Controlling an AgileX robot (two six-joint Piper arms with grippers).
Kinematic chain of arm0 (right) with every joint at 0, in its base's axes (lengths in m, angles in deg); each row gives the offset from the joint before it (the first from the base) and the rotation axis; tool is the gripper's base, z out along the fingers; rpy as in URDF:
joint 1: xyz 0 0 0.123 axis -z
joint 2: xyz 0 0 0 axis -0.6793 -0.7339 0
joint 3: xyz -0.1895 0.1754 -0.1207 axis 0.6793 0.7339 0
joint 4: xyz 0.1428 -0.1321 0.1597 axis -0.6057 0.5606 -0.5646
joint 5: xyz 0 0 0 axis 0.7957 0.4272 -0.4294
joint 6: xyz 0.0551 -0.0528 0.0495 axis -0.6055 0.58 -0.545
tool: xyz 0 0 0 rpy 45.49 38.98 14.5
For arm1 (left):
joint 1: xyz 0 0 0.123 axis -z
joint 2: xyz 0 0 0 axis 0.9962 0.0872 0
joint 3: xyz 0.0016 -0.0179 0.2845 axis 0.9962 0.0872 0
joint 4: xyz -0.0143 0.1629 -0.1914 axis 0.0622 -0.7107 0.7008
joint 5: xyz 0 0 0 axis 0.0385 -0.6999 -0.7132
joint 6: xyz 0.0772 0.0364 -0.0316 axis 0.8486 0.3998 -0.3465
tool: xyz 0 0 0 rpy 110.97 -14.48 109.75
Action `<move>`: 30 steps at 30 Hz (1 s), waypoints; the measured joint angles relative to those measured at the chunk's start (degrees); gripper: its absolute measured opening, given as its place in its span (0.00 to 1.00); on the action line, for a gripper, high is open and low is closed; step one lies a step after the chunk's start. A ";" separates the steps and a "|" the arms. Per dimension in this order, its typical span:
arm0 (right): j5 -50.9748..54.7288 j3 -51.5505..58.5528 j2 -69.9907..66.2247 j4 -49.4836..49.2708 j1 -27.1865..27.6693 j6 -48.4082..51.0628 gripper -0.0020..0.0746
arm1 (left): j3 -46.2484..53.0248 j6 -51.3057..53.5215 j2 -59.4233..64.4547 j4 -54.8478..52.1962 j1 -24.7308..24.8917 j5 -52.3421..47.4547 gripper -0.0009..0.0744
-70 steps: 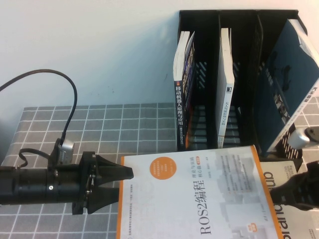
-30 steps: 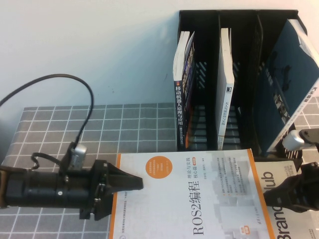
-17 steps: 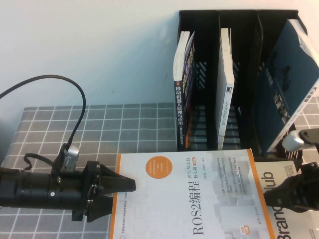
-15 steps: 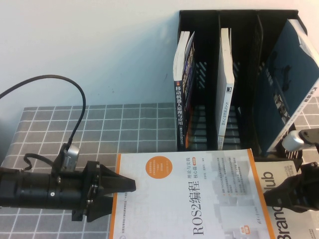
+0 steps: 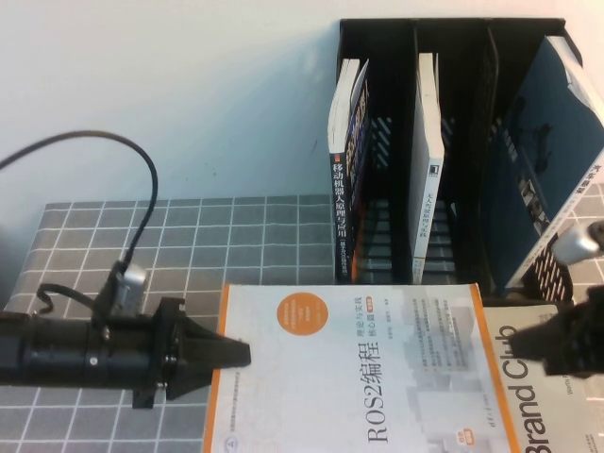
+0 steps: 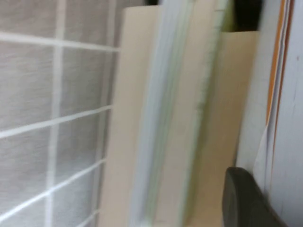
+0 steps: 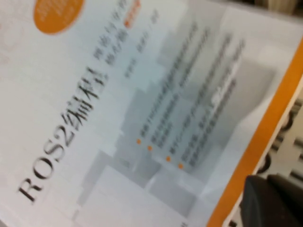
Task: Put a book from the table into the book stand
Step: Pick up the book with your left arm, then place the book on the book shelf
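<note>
White orange-trimmed ROS2 book (image 5: 359, 373): flat on other books on grey grid desk (image 5: 189, 236), long axis along front of black three-slot book stand (image 5: 453, 142) | left end effector (image 5: 236, 352): clenched, touching its left edge | right end effector (image 5: 528, 342): right edge, grip state indiscernible.

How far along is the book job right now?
Early. The ROS2 book lies flat on other books, not in the book stand. The left gripper touches its left edge; the right gripper sits at its right edge. Lifting and slotting remain.
</note>
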 joint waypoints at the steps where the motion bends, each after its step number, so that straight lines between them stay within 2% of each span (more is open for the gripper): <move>1: 0.00 -0.13 1.45 0.35 0.00 -0.12 0.02 | 0.00 -0.40 -1.11 -0.13 0.00 0.12 0.17; 10: 0.11 -1.13 19.26 9.03 0.00 -7.28 0.02 | -0.60 -8.44 -19.17 1.67 0.00 0.83 0.16; 13: 0.62 -1.13 23.91 10.93 0.00 -9.35 0.02 | -3.59 -11.13 -24.24 -1.33 0.00 1.26 0.16; 21: 2.40 -1.13 29.80 11.71 0.00 -11.20 0.02 | -17.33 -21.37 -32.77 -10.44 0.00 -1.41 0.16; 30: 7.48 -1.13 30.46 14.15 0.00 -11.41 0.02 | -34.63 -28.24 -34.89 -11.14 0.00 -2.13 0.16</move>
